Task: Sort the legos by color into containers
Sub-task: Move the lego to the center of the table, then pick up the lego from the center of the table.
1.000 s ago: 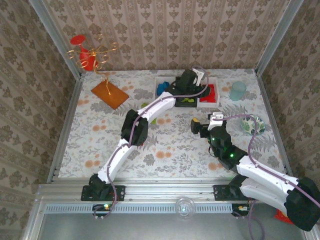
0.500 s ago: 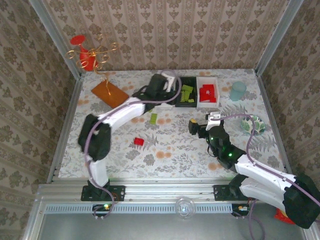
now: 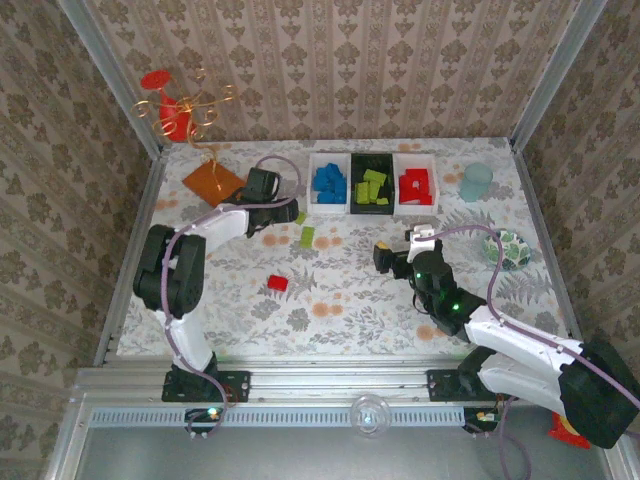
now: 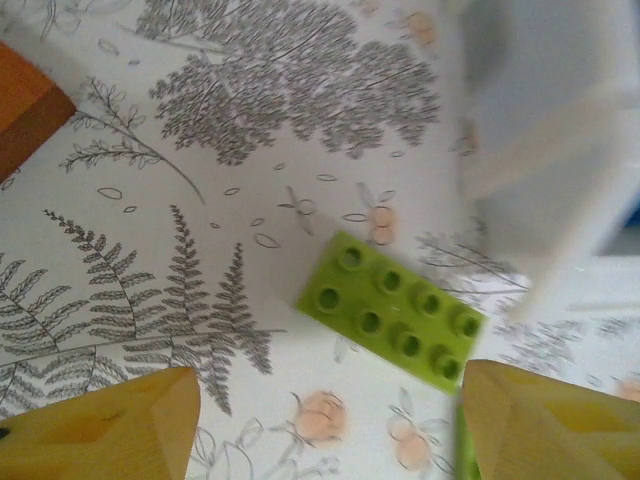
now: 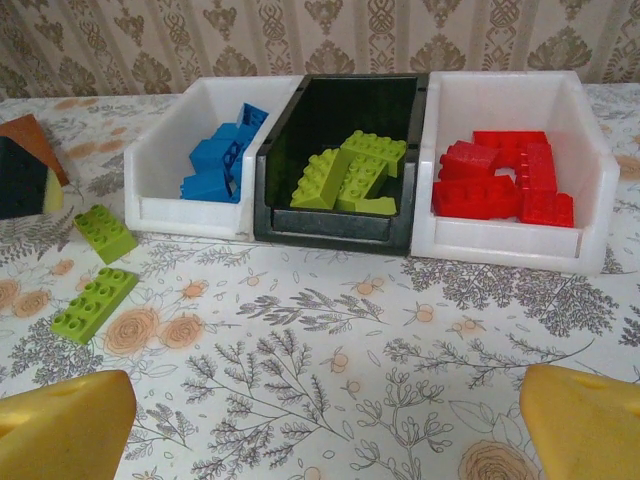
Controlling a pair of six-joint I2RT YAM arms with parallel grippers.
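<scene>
Three containers stand in a row at the back: a white one (image 3: 328, 184) with blue legos, a black one (image 3: 371, 186) with lime green legos, a white one (image 3: 416, 186) with red legos. Loose on the table lie two long lime bricks and a red brick (image 3: 277, 283). My left gripper (image 3: 275, 200) hangs open just left of the lime bricks. In its wrist view a lime brick (image 4: 395, 310) lies ahead of the empty fingers (image 4: 100, 430). My right gripper (image 3: 385, 257) is open and empty, facing the containers (image 5: 335, 232).
An orange plate (image 3: 213, 183) lies just left of the left gripper. A pale blue cup (image 3: 476, 182) stands right of the containers, and a leaf-patterned bowl (image 3: 508, 249) sits near the right wall. A red and gold ornament (image 3: 172, 110) stands in the back left corner.
The left arm swung from over the containers leftward to the spot by the orange plate, and its jaws opened wider. The right arm barely moved.
</scene>
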